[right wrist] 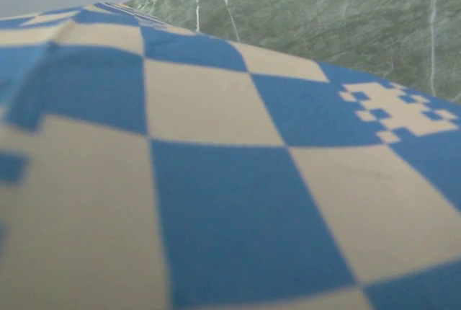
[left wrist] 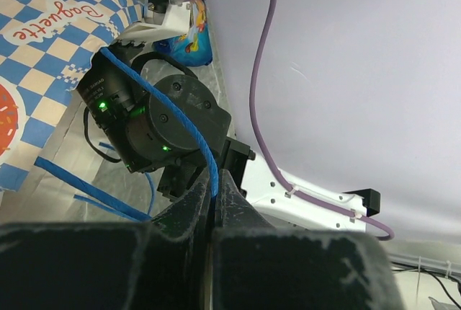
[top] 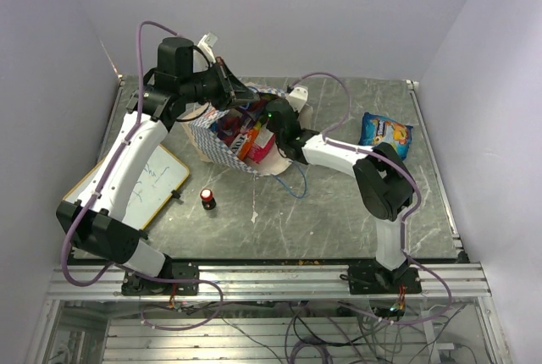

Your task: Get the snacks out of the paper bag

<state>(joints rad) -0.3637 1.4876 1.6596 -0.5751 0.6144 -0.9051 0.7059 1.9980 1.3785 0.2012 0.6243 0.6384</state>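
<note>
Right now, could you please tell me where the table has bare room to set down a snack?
Widest: the near middle of the table, between bottle and right arm. Also the near right corner, this side of the blue snack. Crowded at far left: bag, whiteboard and both arms, the left gripper shut on the bag's handle.

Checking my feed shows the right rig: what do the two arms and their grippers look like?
The left arm and right arm have white links, black round joint housings and a looping purple cable each. The left gripper has black fingers; small green lights glow on the right wrist.
</note>
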